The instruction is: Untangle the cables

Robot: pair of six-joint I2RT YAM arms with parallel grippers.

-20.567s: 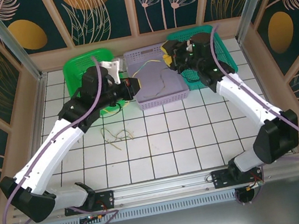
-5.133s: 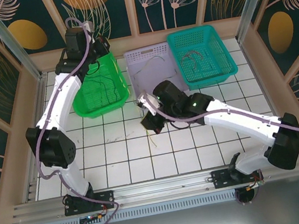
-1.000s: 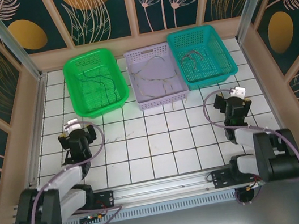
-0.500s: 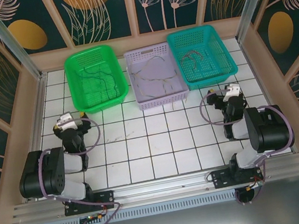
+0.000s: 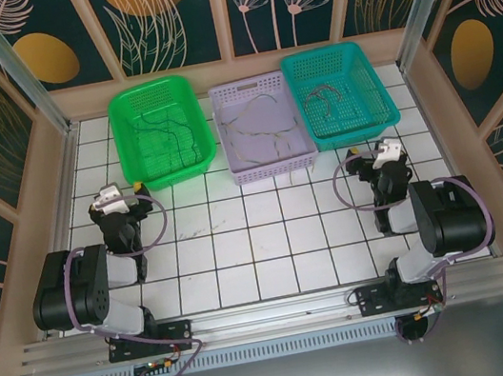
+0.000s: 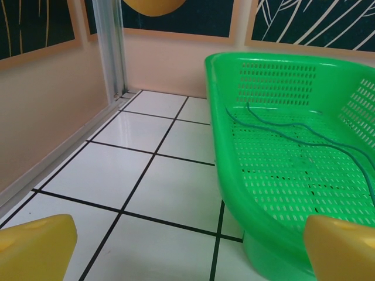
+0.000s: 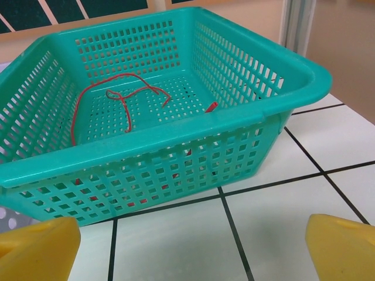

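The cables lie sorted in three baskets at the back. Dark green cables (image 5: 168, 134) rest in the green basket (image 5: 127, 105), also seen in the left wrist view as cables (image 6: 281, 132) in the green basket (image 6: 234, 170). Pale and yellow cables (image 5: 255, 120) lie in the lilac basket (image 5: 268, 168). Red cables (image 5: 325, 94) sit in the teal basket (image 5: 377, 70), with red cables (image 7: 126, 93) inside the teal basket (image 7: 176, 137) in the right wrist view. My left gripper (image 5: 117, 203) is folded back near its base, open and empty, yellow fingertips (image 6: 35, 249) wide apart. My right gripper (image 5: 383, 156) is likewise open and empty, fingertips (image 7: 343, 249) spread.
White tiled floor (image 5: 259, 235) stretches between the two folded arms. Walls close the cell at left (image 5: 18, 237), right and back. An aluminium post (image 6: 111, 47) stands left of the green basket.
Both arms have folded back toward their bases over the last few seconds; in the last half second they barely shifted. The grippers opened.
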